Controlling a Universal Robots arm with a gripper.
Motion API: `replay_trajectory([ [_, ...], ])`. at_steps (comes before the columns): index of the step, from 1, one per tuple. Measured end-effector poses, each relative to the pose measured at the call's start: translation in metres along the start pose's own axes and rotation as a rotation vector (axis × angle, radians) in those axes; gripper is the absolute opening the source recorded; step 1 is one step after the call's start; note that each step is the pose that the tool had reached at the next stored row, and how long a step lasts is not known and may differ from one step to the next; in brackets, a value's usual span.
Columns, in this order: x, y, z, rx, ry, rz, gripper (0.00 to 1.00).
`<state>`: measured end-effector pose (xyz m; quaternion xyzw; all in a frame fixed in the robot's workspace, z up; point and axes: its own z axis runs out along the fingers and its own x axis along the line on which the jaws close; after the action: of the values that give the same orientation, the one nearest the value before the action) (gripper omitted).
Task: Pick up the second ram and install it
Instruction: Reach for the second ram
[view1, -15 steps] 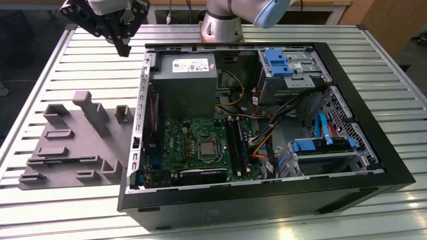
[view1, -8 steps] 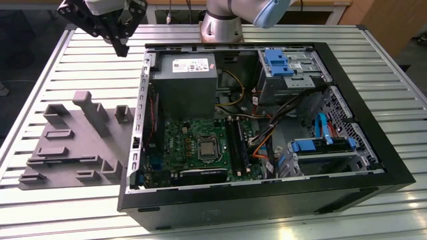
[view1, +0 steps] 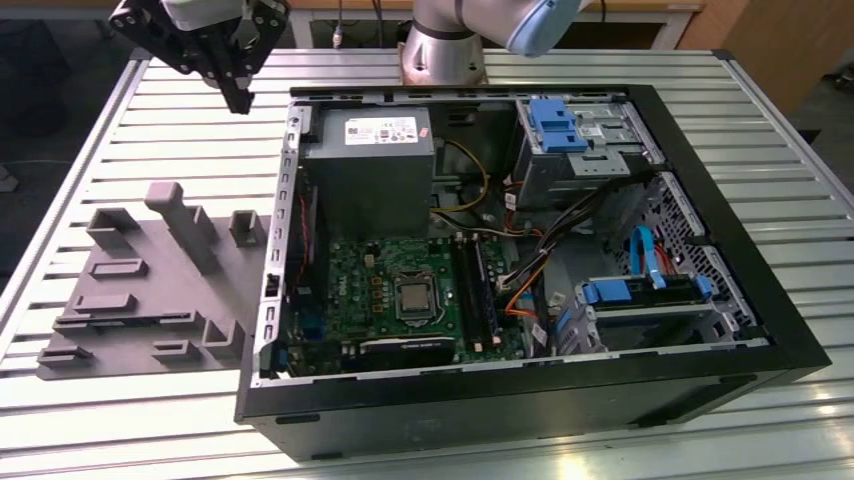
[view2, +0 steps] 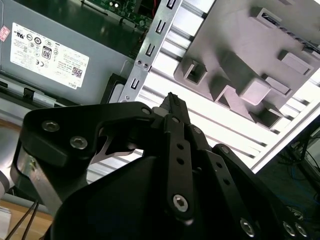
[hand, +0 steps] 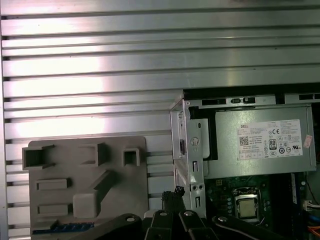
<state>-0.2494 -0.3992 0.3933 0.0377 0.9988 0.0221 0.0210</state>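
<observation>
Black gripper (view1: 239, 98) hangs above the ribbed metal table (view1: 160, 150), far side, at the exterior view's left, jaws closed and empty. The dark, flat second ram (hand: 65, 227) apparently lies in the grey plastic holder tray (hand: 125, 200). Jaws kept closed would likely strike the stick rather than straddle it.

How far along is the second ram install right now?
Nothing looks done yet. The gripper hangs shut and empty above the table, outside the computer case. What seems to be the second ram, a bluish strip, lies on the grey holder. Picking and seating remain.
</observation>
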Motion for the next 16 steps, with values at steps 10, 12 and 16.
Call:
replay_trajectory([
  [10, 0.0042, -0.0004, -0.0002, 0.0, -0.0003, 0.0, 0.11],
  [12, 0.005, -0.0004, -0.0002, 0.0001, -0.0003, 0.0, 0.11],
  [16, 0.0065, -0.0007, -0.0003, 0.0, -0.0004, 0.0, 0.11],
])
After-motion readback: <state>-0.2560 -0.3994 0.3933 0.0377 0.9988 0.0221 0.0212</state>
